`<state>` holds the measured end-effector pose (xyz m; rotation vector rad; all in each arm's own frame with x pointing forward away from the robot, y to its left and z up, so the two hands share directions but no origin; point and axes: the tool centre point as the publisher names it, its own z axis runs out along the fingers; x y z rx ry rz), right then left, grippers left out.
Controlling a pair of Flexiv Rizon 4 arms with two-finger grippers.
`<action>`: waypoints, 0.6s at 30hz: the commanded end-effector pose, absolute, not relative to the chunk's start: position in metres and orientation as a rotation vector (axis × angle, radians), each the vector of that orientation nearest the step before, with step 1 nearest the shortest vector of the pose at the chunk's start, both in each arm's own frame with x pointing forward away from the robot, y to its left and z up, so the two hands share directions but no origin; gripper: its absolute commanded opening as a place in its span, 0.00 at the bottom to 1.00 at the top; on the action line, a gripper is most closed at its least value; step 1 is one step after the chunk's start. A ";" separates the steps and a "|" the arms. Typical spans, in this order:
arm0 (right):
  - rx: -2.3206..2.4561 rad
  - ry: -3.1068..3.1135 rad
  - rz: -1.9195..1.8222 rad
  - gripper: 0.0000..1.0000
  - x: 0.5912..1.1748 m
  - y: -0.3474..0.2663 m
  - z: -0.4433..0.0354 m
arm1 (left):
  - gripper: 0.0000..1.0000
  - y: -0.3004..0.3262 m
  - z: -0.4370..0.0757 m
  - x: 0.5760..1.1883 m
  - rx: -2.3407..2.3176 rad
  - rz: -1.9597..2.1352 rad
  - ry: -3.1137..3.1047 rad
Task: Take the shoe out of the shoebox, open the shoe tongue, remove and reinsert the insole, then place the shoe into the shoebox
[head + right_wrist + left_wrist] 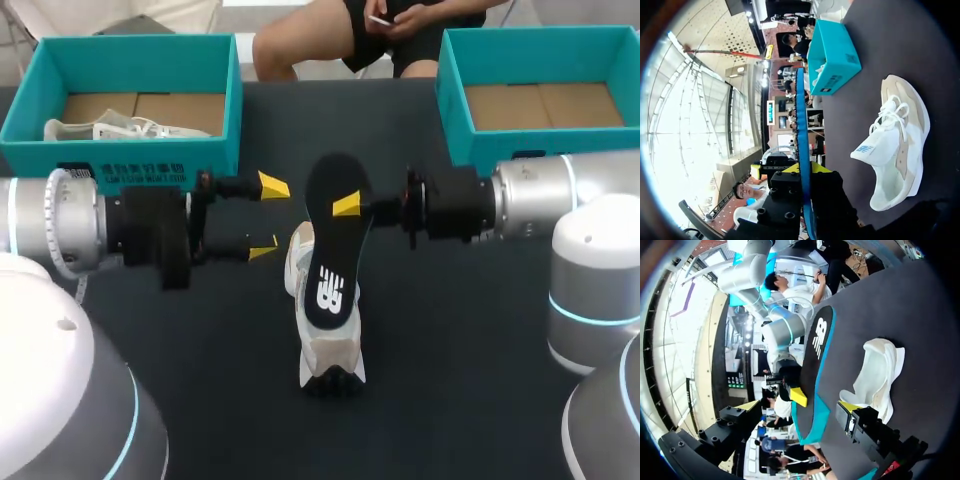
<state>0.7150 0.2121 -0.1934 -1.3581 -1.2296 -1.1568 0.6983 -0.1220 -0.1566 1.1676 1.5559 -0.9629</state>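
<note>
Showing the insole (335,250), judged light and floppy, hence pinched mid-length by the right fingers (346,204) at frame centre, above the shoe (335,355) on the table (480,330); left fingers (272,185) are held spread, centre-left.

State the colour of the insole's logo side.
The insole is black, logo white; clearest in the head view.

Head view from above behind, downward; wrist views close, opposite sides of shared insole (335,240)
</note>
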 end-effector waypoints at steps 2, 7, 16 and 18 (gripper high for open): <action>-1.364 -1.229 -1.153 0.00 0.712 0.216 -0.197 | 1.00 -0.131 -0.135 0.706 1.507 -0.772 1.997; -1.363 -1.237 -1.147 0.00 0.711 0.218 -0.197 | 1.00 -0.139 -0.135 0.709 1.694 -0.490 2.168; -1.358 -1.253 -1.140 0.00 0.712 0.221 -0.196 | 1.00 -0.140 -0.135 0.709 1.725 -0.418 2.194; -1.354 -1.256 -1.137 0.00 0.713 0.223 -0.197 | 1.00 -0.140 -0.135 0.709 1.725 -0.418 2.194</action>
